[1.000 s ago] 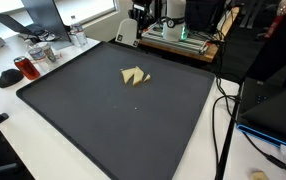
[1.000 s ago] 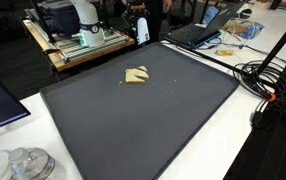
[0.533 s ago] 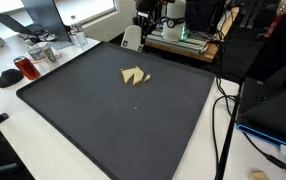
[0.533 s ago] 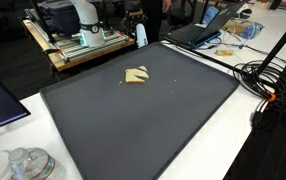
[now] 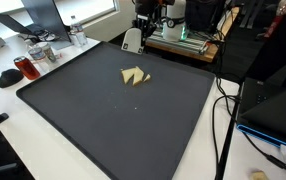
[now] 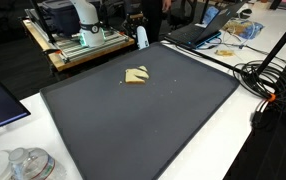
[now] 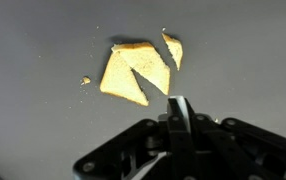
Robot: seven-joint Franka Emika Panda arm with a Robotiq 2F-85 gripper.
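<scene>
In an exterior view: end effector (image 5: pixel 131 40) has dipped slightly at far edge of bench (image 5: pixel 113 125); toast pieces (image 5: pixel 134 76) unmoved, mid-bench. In an exterior view: end effector (image 6: pixel 141 37) well apart from toast pieces (image 6: pixel 136 76). Wrist view: tips closed on a thin white blade; toast pieces (image 7: pixel 131 75) ahead, untouched, so no contact yet.

Ahead of the gripper (image 7: pixel 178 103) the dark mat (image 7: pixel 43 120) lies open on all sides, broken only by the toast pieces (image 7: pixel 133 72) and a crumb (image 7: pixel 85 80) beside them. Behind the gripper, in an exterior view, a wooden cart (image 5: pixel 183 47) loaded with equipment stands near and blocks that side.
</scene>
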